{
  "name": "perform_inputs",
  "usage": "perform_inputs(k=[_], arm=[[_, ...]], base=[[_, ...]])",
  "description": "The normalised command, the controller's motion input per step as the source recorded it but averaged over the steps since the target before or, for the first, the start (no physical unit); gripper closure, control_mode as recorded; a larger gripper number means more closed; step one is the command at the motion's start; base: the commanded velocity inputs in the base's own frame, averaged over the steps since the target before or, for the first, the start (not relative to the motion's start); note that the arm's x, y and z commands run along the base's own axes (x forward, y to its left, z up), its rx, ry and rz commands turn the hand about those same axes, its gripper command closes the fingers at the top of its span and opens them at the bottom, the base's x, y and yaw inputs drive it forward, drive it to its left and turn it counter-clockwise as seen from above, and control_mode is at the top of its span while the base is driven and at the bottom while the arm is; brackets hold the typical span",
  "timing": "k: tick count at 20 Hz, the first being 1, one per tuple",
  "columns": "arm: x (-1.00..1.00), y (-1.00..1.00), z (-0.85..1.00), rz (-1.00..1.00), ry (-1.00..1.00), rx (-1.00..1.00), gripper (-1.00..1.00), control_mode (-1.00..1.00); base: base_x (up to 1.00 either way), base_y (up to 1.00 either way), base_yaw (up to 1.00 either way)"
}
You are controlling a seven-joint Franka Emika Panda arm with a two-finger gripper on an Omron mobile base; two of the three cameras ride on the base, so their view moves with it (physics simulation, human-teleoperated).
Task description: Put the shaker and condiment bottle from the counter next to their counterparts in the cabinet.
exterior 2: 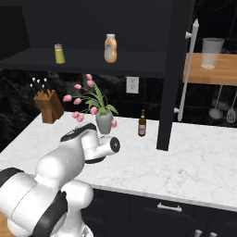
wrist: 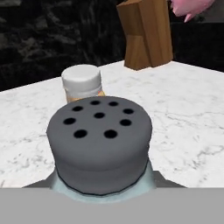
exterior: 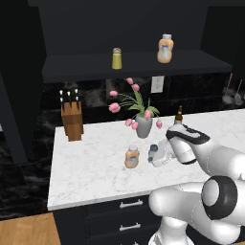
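The shaker (exterior: 152, 152), pale blue-grey with a dark grey holed cap (wrist: 99, 140), stands on the marble counter (exterior: 91, 167). My gripper (exterior: 157, 158) reaches in from the right at its level, and its dark fingertips (wrist: 168, 182) press against both sides of the body. Just left of it stands the orange condiment bottle (exterior: 132, 157), whose pale cap (wrist: 82, 82) shows behind the shaker. On the cabinet shelf (exterior: 86, 72) above stand the counterparts, a yellow-green shaker (exterior: 116, 58) and an orange bottle (exterior: 165, 48).
A vase of pink tulips (exterior: 143, 125) stands right behind the shaker. A thin brown bottle (exterior: 179, 115) is behind my wrist and a wooden knife block (exterior: 72, 118) sits at the back left. A black vertical panel (exterior 2: 171, 92) ends the cabinet on the right.
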Motion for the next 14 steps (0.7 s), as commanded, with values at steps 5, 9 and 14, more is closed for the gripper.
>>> perform_inputs(k=[5,9,14], arm=[[-0.26,-0.01,0.09,-0.17,-0.12,0.0,1.0,-1.0],[-0.02,0.0,0.02,-0.17,-0.06,0.0,1.0,-1.0],[-0.02,-0.02,0.0,-0.28,-0.07,0.0,1.0,-1.0]], base=[[0.0,0.0,0.0],[0.0,0.0,0.0],[0.0,0.0,0.0]])
